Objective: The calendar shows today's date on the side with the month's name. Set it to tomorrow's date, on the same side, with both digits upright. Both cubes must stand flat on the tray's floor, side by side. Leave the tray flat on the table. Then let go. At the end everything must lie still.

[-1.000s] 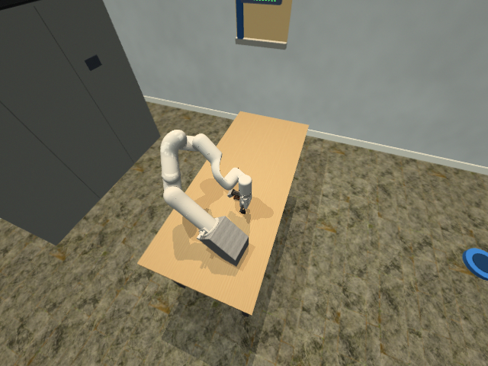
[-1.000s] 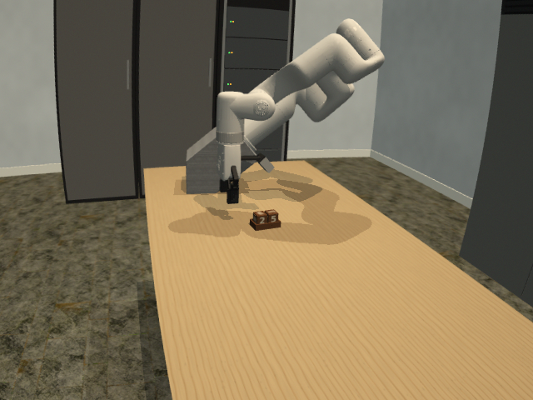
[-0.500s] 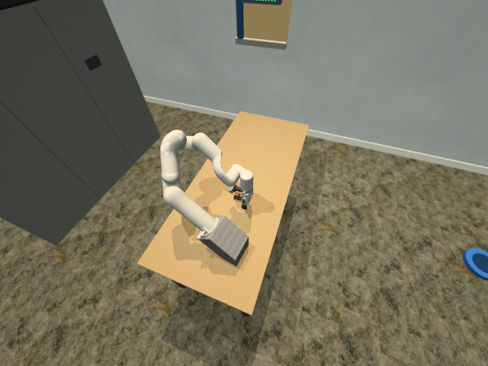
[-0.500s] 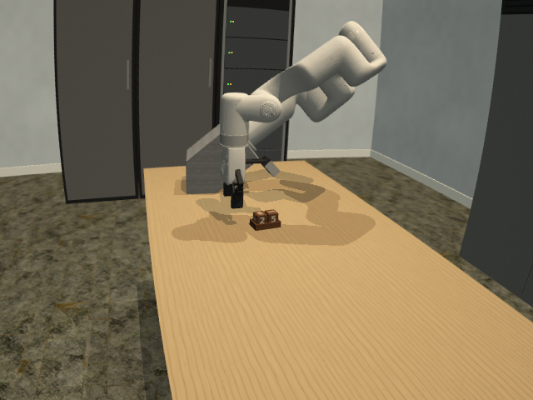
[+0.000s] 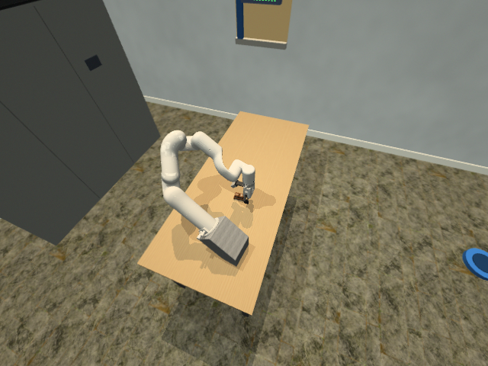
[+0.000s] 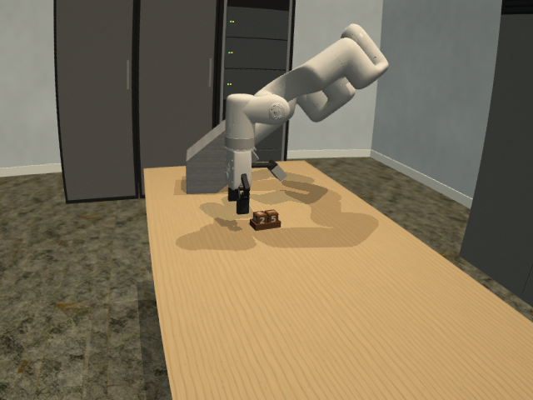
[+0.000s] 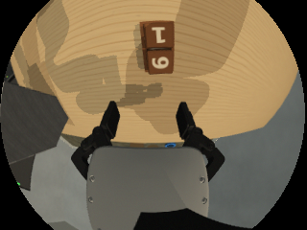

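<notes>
The gripper [image 5: 241, 193] [image 6: 261, 189] [image 7: 148, 108] is spread wide with nothing between its fingers. It points down toward the table [image 5: 268, 146] [image 6: 301, 301] [image 7: 101, 43], above its surface and near the calendar [image 5: 239, 196] [image 6: 265, 219] [image 7: 158, 48]. In the top view one finger overlaps the calendar's right end, so that end is hard to make out.

The calendar sits around the middle of the table, well in from both long edges and away from the corners. Its tray [image 6: 265, 226] rests on the wood, and two brown cubes stand in it side by side. Seen from outside, the left cube [image 6: 261, 219] shows a 2 and the right cube [image 6: 272, 217] shows a 5, both upright. The wrist view shows a 1 and a round digit on the cubes' tops; whether that one is a 6 or a 9, I cannot tell. The tray is mostly hidden under the cubes there.

The month's name cannot be read in any view, and the tray's far side is hidden from the outside view. From the top, the digits are too small to read. The arm [image 5: 189, 208] [image 6: 318, 72] rises from a grey slanted block [image 5: 228, 238] [image 6: 201, 172] near one short edge of the table. In the wrist view, dark rounding cuts off the corners.
</notes>
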`<state>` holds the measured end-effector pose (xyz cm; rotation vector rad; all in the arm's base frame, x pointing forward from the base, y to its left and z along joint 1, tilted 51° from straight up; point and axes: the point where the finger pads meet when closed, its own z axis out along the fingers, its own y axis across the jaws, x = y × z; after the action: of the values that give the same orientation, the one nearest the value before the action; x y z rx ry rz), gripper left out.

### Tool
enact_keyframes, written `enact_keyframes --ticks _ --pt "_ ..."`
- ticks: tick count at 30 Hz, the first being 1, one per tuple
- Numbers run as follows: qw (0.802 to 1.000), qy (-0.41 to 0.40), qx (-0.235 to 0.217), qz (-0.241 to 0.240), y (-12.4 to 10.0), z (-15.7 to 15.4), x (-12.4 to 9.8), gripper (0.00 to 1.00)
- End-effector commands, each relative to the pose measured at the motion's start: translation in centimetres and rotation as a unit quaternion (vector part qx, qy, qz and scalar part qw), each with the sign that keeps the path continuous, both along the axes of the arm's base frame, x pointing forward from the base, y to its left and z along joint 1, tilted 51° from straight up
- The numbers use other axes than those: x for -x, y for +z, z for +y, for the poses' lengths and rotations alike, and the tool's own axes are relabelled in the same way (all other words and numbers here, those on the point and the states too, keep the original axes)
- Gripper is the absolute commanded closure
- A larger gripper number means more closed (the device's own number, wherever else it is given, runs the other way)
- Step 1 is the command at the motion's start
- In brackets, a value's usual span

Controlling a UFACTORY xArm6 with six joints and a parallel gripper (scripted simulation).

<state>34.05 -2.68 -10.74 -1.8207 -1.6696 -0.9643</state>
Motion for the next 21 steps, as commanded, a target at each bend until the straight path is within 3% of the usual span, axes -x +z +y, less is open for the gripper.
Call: enact_keyframes --ticks 1,21 --pt "1.0 -0.001 0.0 0.0 0.1 -0.1 -0.8 0.0" --pt "1.0 -0.001 0.0 0.0 -1.9 2.2 -1.5 0.0"
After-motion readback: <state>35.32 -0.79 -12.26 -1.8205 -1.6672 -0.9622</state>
